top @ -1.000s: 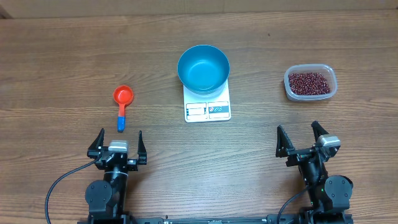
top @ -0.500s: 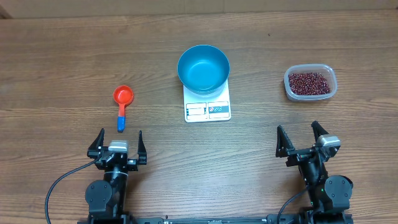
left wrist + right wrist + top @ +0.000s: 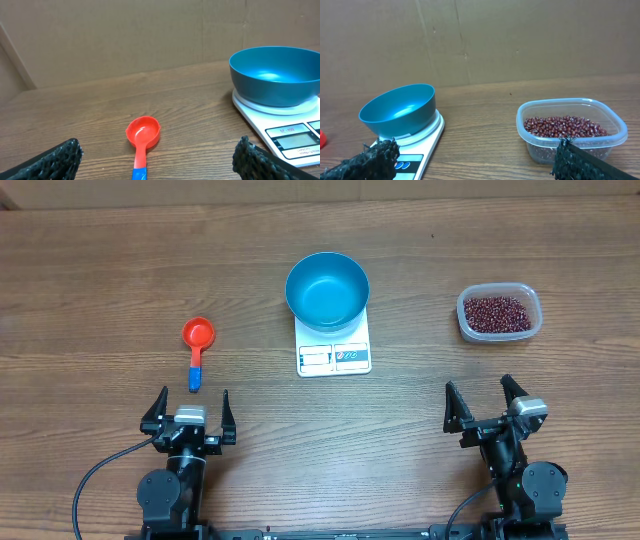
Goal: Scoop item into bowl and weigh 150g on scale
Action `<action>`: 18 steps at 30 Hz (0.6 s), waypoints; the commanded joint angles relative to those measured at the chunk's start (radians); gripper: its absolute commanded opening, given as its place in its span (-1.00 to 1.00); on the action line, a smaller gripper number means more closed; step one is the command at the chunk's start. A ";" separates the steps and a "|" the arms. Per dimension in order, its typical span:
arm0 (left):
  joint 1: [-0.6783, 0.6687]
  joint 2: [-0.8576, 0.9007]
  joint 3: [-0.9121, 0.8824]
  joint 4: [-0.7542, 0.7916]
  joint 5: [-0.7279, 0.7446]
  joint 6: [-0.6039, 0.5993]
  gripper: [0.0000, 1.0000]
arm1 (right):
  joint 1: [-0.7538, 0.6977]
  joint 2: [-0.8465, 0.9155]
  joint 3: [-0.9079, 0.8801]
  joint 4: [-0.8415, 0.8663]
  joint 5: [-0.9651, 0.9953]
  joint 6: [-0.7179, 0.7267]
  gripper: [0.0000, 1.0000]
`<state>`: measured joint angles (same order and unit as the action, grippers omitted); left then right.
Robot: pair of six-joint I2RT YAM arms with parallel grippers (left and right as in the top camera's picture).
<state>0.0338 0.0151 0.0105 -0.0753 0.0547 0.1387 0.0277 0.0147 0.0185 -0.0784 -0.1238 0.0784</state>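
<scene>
We see a brown wood-grain table (image 3: 100,260) stretching ahead of the left pincer (image 3: 193,395), ending at a plain cardboard wall (image 3: 125,35).

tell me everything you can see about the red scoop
The scoop is a small measuring spoon that looks like plastic: a round red cup, empty, on a short straight red handle ending in a blue tip. It lies flat on the wooden table, cup opening upward, with the cup toward the far edge and the handle pointing back toward the left gripper. It sits apart to the left of the scale; only the table touches it.
</scene>
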 commanded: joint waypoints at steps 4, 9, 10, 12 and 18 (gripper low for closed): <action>0.006 -0.010 -0.006 -0.001 -0.010 0.011 0.99 | 0.005 -0.012 -0.011 0.006 0.000 0.002 1.00; 0.006 -0.010 -0.006 -0.001 -0.011 0.011 0.99 | 0.005 -0.012 -0.011 0.006 0.000 0.002 1.00; 0.006 -0.010 -0.006 -0.001 -0.011 0.011 0.99 | 0.005 -0.012 -0.011 0.006 0.000 0.002 1.00; 0.006 -0.010 -0.006 -0.001 -0.010 0.011 1.00 | 0.005 -0.012 -0.011 0.006 0.000 0.003 1.00; 0.006 -0.010 -0.006 -0.001 -0.011 0.011 0.99 | 0.005 -0.012 -0.011 0.006 0.000 0.002 1.00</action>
<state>0.0338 0.0151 0.0105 -0.0753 0.0547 0.1387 0.0280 0.0147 0.0185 -0.0780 -0.1238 0.0776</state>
